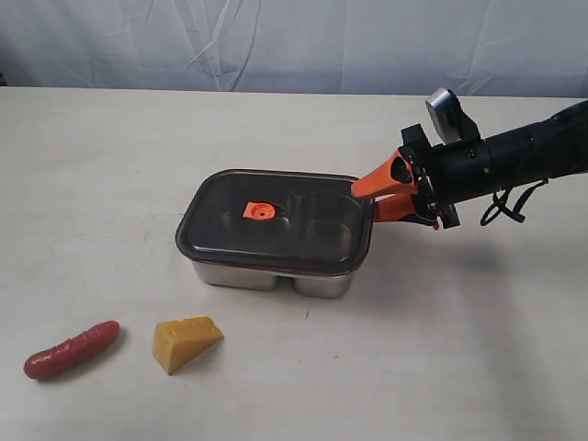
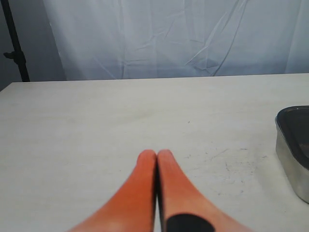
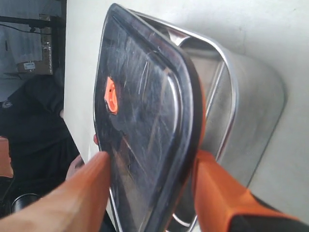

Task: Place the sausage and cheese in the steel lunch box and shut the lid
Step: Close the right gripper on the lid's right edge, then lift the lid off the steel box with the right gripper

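Right gripper [image 1: 366, 197] straddles the lid [image 1: 276, 216] at its 3 o'clock short edge, tipping it off the steel lunch box [image 1: 276, 276]. Lid's long axis runs 9–3. Left gripper [image 2: 156, 157] closed, empty. Cheese [image 1: 186, 341] and sausage [image 1: 72, 350] sit at the box's 7–8 o'clock, probably nearer the left arm.

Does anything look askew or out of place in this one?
Yes. The lid sits askew on the steel lunch box: the right gripper straddles its edge, with that side raised off the rim. The sausage and cheese lie outside on the table.
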Tool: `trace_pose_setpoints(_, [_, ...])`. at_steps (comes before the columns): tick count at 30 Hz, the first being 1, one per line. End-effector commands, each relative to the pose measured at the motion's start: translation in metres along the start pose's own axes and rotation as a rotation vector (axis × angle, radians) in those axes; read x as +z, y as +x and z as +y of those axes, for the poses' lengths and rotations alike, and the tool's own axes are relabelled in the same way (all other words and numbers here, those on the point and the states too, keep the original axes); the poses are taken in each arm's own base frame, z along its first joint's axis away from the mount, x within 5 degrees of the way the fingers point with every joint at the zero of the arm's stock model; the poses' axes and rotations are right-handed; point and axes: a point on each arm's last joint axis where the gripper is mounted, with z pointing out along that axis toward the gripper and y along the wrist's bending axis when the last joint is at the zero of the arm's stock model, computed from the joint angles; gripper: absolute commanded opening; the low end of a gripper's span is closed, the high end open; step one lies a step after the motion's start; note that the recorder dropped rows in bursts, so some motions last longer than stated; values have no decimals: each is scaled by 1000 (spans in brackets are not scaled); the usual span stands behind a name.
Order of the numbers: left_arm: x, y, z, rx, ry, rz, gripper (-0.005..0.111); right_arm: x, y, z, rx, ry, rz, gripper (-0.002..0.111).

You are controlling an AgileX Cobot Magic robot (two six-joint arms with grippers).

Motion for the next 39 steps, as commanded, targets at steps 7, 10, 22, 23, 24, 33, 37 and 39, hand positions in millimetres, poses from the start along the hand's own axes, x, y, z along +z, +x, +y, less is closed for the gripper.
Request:
trace_pose_setpoints(7, [0,0,0,-5,8,-15,0,-1,1,5,-29,-25,18,50])
trace_pose_setpoints(10, [0,0,0,-5,8,-15,0,-1,1,5,-35,-24,20,50])
trace_pose_setpoints(22, [0,0,0,-4,7,-15,0,-1,1,5,-51,-24,20,24])
trace_pose_setpoints(23, [0,0,0,-4,7,-15,0,-1,1,5,-50,-25,18,25])
trace_pose_setpoints(24, [0,0,0,-4,7,-15,0,-1,1,5,-50,-25,18,25])
trace_pose_setpoints(33, [0,0,0,-4,7,-15,0,-1,1,5,-50,-25,18,-1])
trace_pose_setpoints(37, [0,0,0,-4,7,-15,0,-1,1,5,-50,-25,18,-1])
trace_pose_setpoints(39, [0,0,0,-4,7,-15,0,-1,1,5,-50,-25,18,-1])
